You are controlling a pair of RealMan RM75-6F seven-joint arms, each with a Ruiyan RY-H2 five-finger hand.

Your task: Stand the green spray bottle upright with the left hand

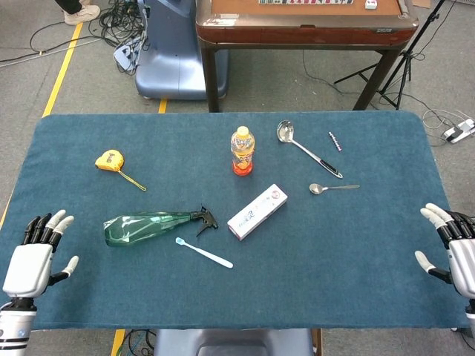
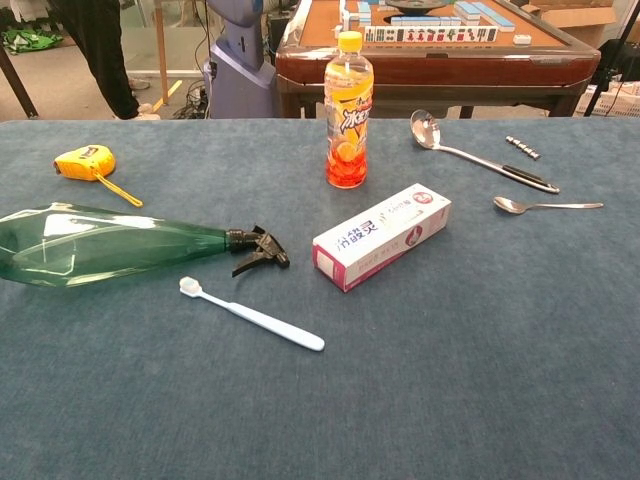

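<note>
Blue felt table (image 1: 356,252); translucent green spray bottle (image 1: 145,226) (black trigger) lies on its side, right of the empty, spread-fingered left hand (image 1: 33,263).

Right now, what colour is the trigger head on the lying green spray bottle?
Black trigger head on the translucent green spray bottle; clearest in the chest view.

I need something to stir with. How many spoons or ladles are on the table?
2. A ladle lies at the far side, right of the orange drink bottle. A small spoon lies just nearer, beside the ladle's handle end. None seem hidden.
</note>
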